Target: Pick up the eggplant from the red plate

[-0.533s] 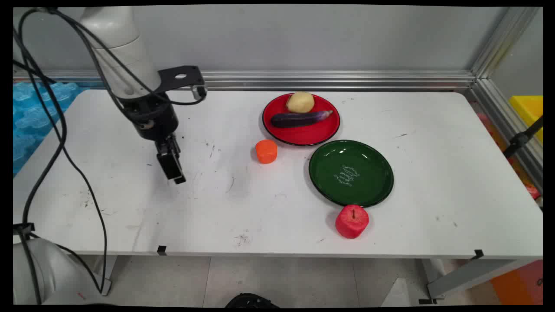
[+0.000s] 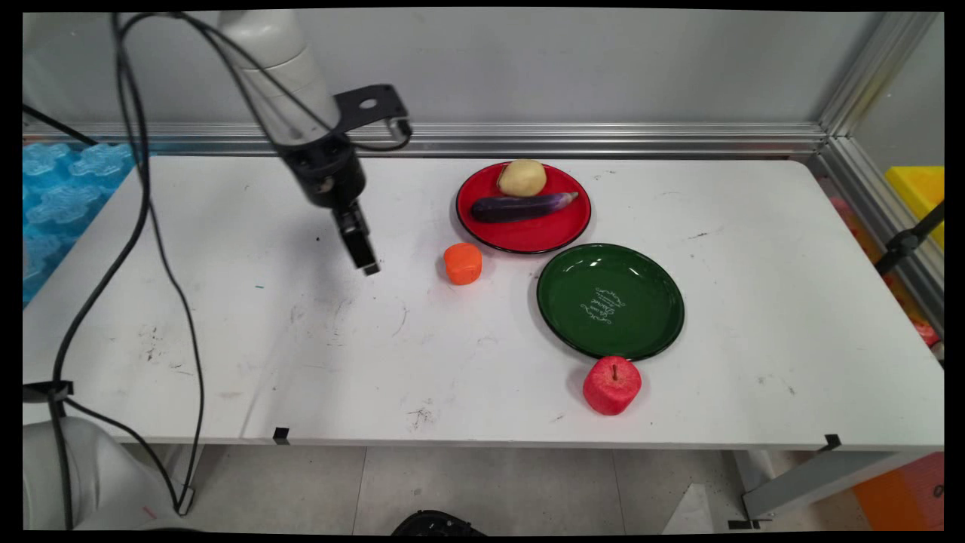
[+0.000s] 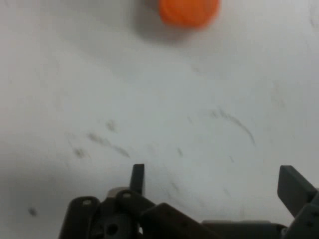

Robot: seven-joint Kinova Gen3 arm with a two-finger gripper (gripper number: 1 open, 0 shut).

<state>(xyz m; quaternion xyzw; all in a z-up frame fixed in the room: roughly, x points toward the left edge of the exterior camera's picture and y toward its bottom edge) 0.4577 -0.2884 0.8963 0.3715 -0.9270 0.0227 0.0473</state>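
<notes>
- Two plates are counted on the white table (image 2: 226, 317): one red plate (image 2: 523, 230) towards the wall and one green plate (image 2: 611, 302) just in front of it, to its right.
- On the red plate, one potato (image 2: 522, 177) and one purple eggplant (image 2: 524, 206) are seen, the potato at the far rim and the eggplant lying across the middle just beside it.
- Nothing is carried by the green plate; white lettering is seen at its centre.
- One red apple (image 2: 612, 385) is found at the green plate's near rim, touching or just beside it.
- One small orange object (image 2: 463, 263) is found on the bare table, just left of the red plate's near edge.
- One gripper (image 2: 369, 265) is seen, held above the table, with nothing grasped; in the hand view its fingers (image 3: 137, 178) are spread apart over bare table.
- The orange object (image 3: 189, 11) is the thing nearest the gripper: to its right in the main view, apart from it, and at the top edge in the hand view.
</notes>
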